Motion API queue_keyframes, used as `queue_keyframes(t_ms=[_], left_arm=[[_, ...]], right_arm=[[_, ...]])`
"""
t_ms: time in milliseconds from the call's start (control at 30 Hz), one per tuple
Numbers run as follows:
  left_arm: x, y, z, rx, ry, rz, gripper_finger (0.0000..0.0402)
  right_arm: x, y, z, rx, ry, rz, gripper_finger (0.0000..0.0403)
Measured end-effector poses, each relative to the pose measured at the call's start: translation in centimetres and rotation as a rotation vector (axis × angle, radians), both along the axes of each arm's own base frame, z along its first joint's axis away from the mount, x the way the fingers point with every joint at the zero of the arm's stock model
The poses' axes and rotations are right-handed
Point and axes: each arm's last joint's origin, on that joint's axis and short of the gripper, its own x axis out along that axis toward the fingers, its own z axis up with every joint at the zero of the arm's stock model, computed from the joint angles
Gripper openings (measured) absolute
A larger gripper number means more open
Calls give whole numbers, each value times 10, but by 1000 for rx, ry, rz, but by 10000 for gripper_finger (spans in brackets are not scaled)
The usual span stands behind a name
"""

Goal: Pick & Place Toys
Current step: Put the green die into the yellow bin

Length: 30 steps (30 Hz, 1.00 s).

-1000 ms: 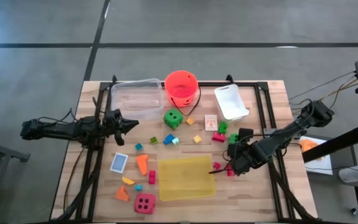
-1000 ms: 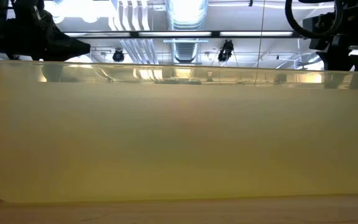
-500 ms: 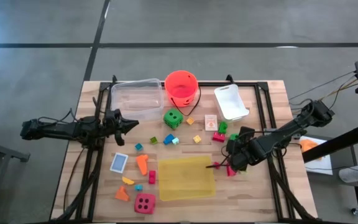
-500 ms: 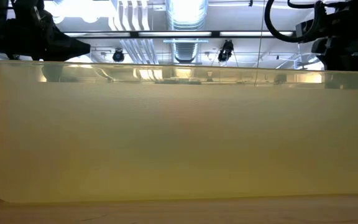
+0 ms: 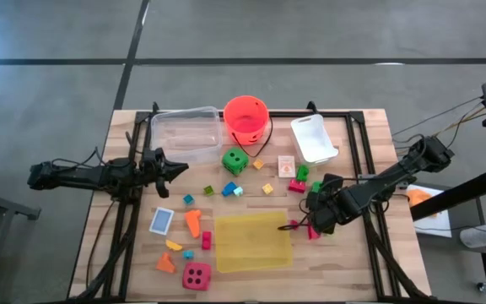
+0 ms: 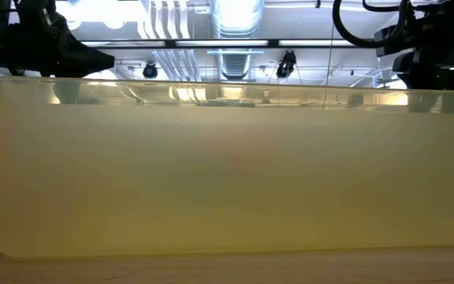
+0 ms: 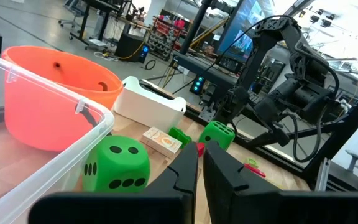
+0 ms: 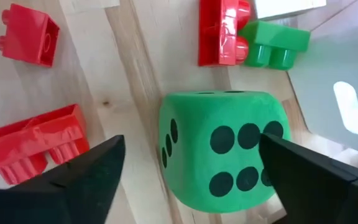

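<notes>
Two dark fingers of the right gripper [image 8: 188, 171] stand spread wide on either side of a green foam die [image 8: 224, 149], which sits on the wooden table [image 5: 353, 270] near the yellow tray [image 5: 252, 241], not gripped. Over on the table's left side, the left gripper [image 5: 178, 168] waits, pinched closed and empty.

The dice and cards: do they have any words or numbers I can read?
No words or numbers can be read.
Green die: only black dots, six on one face, three on another.
Pink die: dots only.
Orange card: a picture, print too small to read.
Blue card: too small to read.
</notes>
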Motion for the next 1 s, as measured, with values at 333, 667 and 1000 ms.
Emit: queue_keyframes(t_ms=[333, 667, 1000], left_arm=[[0, 0, -1, 3, 8, 0, 22], [0, 0, -1, 3, 8, 0, 22], [0, 0, -1, 3, 8, 0, 22]], right_arm=[[-3, -3, -7, -34, 7, 5, 396], [-19, -13, -32, -148, 73, 10, 396], [-21, -15, -41, -173, 25, -4, 318]])
